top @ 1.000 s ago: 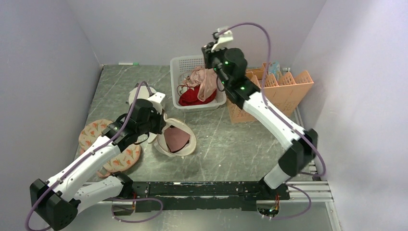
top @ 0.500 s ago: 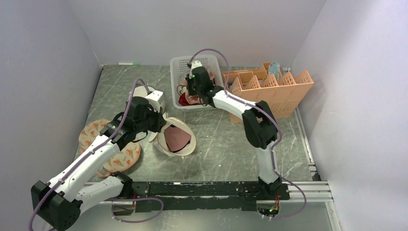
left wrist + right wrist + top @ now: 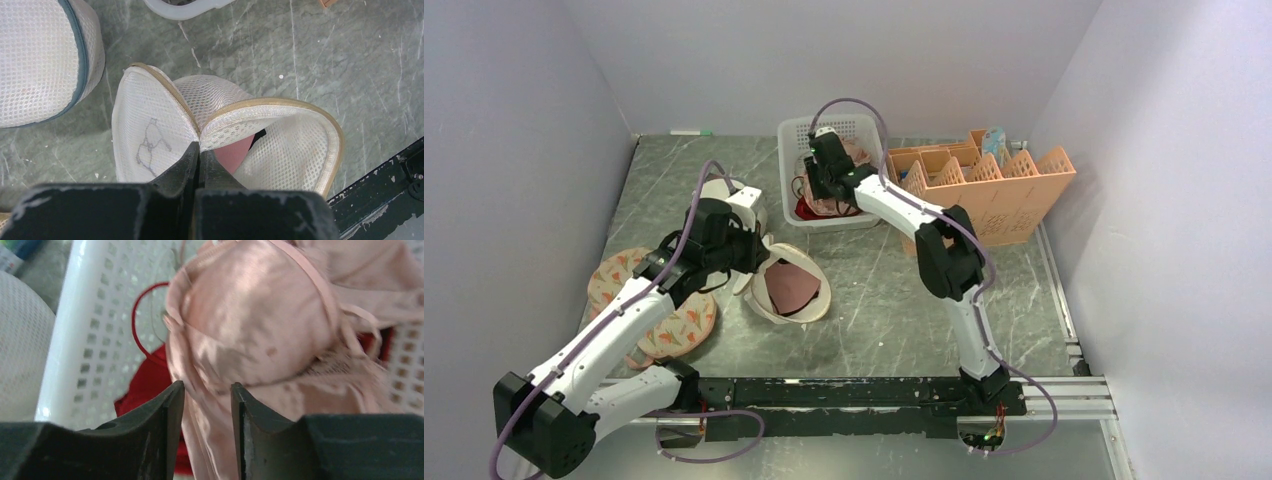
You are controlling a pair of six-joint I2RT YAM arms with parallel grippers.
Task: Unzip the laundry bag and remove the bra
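Observation:
The cream-white mesh laundry bag (image 3: 796, 292) lies unzipped mid-table, its lid folded up; a dusty-pink piece shows inside (image 3: 235, 154). My left gripper (image 3: 749, 255) is shut on the bag's lid edge (image 3: 200, 150), beside the printed bra outline (image 3: 148, 145). My right gripper (image 3: 816, 178) is low in the white basket (image 3: 790, 135), with its jaws open. Just beyond its tips (image 3: 206, 390) lies a pale pink bra (image 3: 250, 325), on top of a red garment (image 3: 150, 385).
A greyish round drum bag (image 3: 716, 192) sits behind my left gripper, and also shows in the left wrist view (image 3: 35, 60). A flat floral pouch (image 3: 624, 272) lies at the left. An orange divider rack (image 3: 1014, 190) stands right of the basket. A marker (image 3: 690, 132) lies at the back wall.
My right arm came down from high above the basket into it. The pink bra that hung from its gripper now lies in the basket. My left gripper held still on the bag.

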